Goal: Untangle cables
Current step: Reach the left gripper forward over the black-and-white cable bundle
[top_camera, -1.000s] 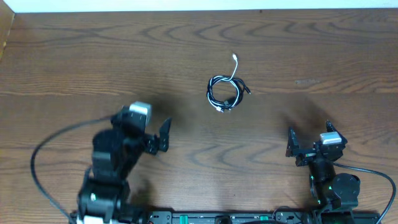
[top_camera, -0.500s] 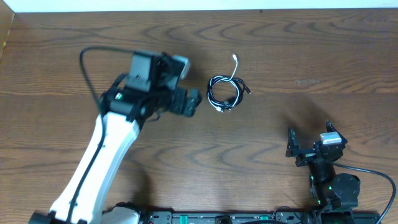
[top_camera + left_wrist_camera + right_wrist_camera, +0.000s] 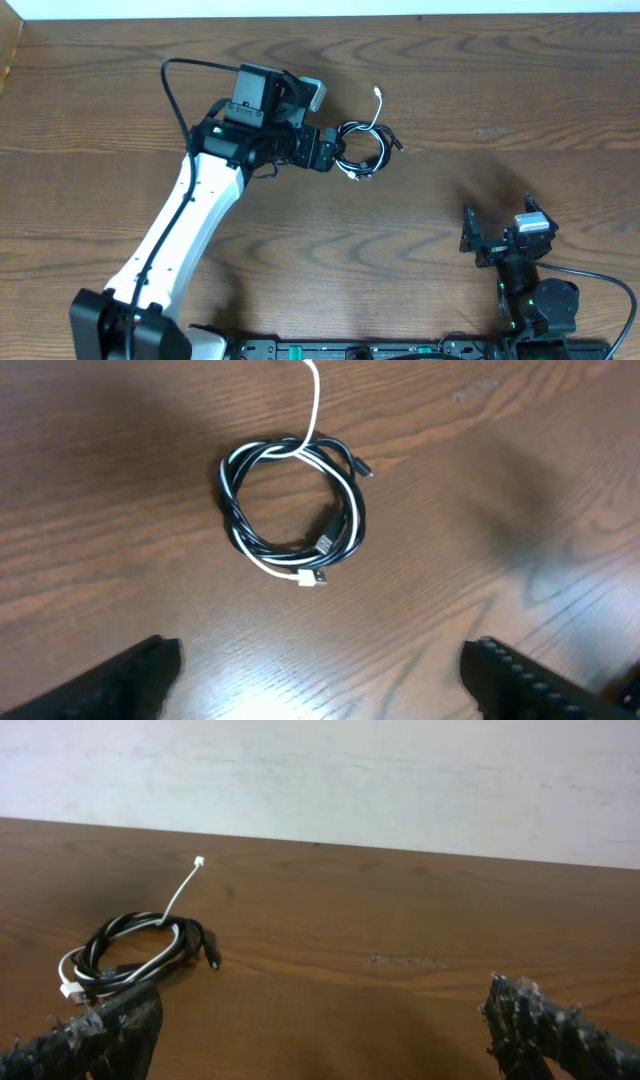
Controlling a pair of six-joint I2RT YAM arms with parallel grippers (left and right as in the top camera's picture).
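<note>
Wood bench (image 3: 100, 120), pale wall (image 3: 400, 780) behind; left arm over the cable coil, both sets of jaws wide, nothing held
You've got the cables (image 3: 290, 450) wound into one small ring lying flat toward the far side of the bench, black cable (image 3: 352, 520) and white cable (image 3: 314, 410) twisted round each other, white tail poking toward the wall, black plug (image 3: 366, 470) sticking off the ring's right edge. Your left arm (image 3: 190, 210) reaches out so the left jaws sit just beside the ring's left edge, spread wide and empty; that reads as a line-up for a first pinch. Your right arm (image 3: 520, 250) sits near the front edge, well apart from the coil, right jaws wide and empty too, likely kept back to take the other strand. Untangling not started by my read: go for a loose plug end, not the twist, or the whole ring may lift as one
</note>
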